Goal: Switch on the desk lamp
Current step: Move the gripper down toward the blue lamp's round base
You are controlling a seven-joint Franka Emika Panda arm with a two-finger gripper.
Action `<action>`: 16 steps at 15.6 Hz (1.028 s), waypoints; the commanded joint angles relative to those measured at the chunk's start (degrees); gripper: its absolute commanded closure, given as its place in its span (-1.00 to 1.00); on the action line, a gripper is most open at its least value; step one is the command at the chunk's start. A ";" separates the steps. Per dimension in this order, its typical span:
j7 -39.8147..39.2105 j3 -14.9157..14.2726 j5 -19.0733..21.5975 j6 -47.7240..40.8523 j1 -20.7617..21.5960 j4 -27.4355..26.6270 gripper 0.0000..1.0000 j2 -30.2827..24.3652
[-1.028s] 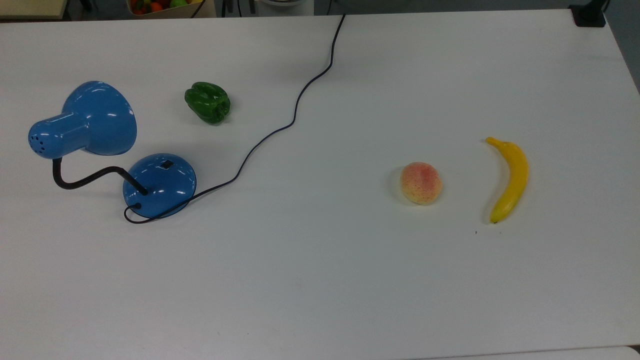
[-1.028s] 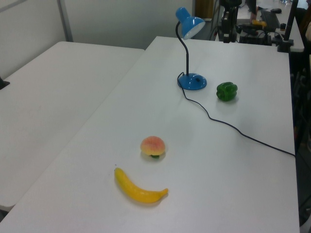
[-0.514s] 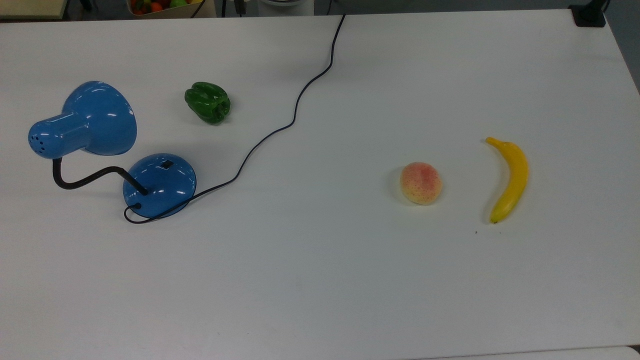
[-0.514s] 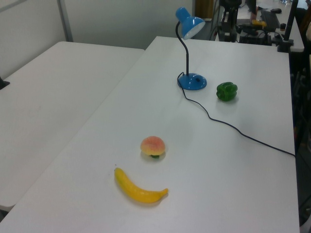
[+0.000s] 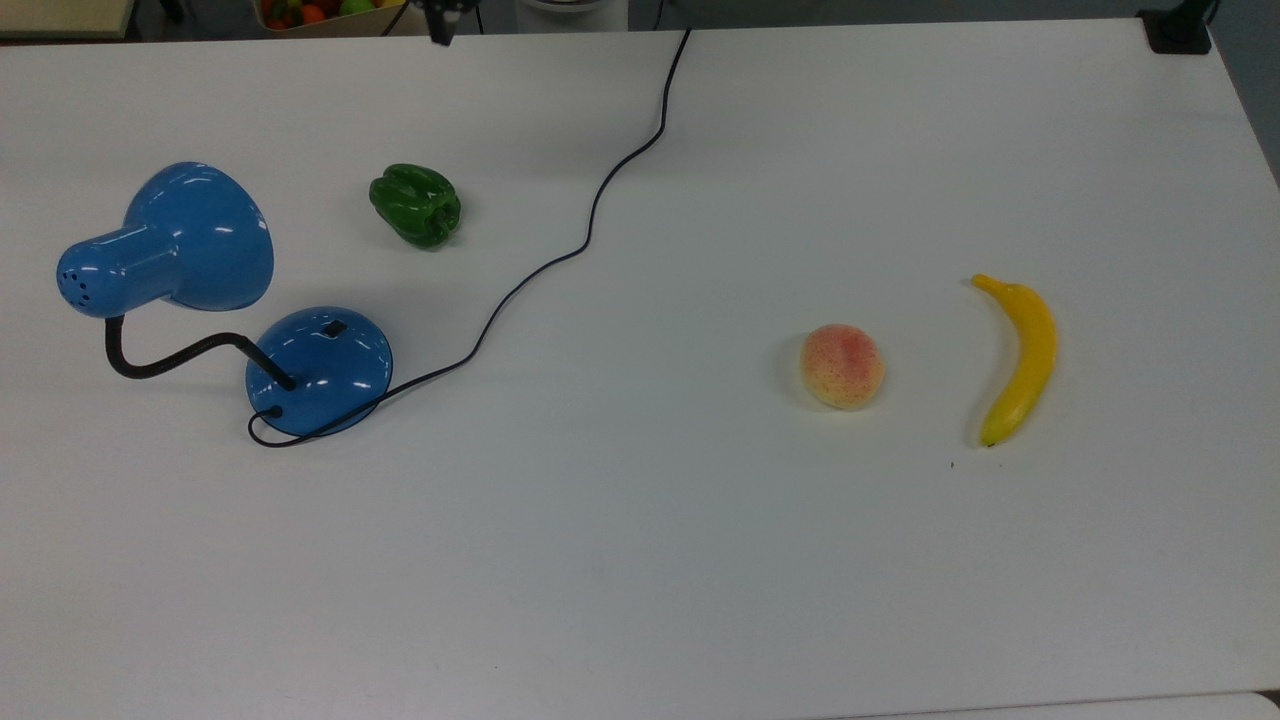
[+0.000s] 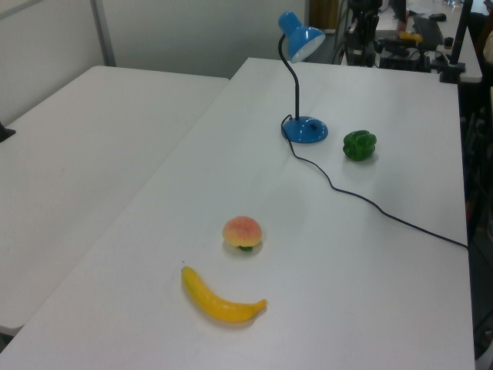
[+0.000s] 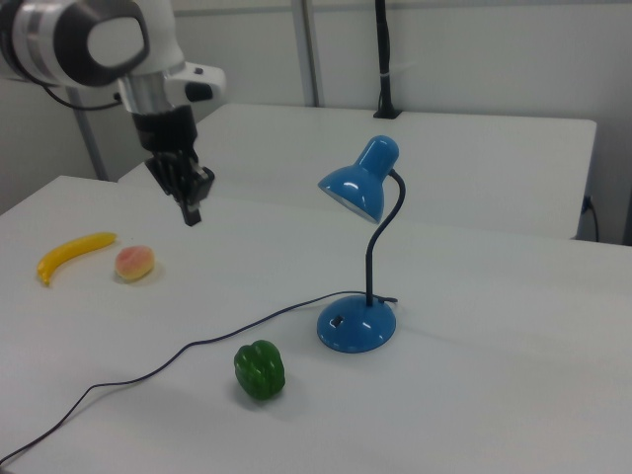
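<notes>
- Top view: the desk lamp (image 5: 215, 300) stands at the top view's left on the white surface (image 5: 640, 560), switch (image 5: 334, 327) on its base untouched; pressing it remains.
- Left view: the shade (image 6: 302, 38) looks unlit.
- Right view: the pincer (image 7: 193, 210) hangs high, well apart from the lamp; its fingers are pressed together.

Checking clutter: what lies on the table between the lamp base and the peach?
In the top view, only the lamp's black cord crosses between base and peach; otherwise bare table.
</notes>
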 commanded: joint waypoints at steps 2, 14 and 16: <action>3.48 -0.35 0.54 12.59 -1.93 -9.42 1.00 -0.54; 7.87 -0.35 -0.86 43.00 -7.20 -20.86 1.00 8.07; 8.06 -0.35 -0.86 47.57 -8.52 -20.77 1.00 10.17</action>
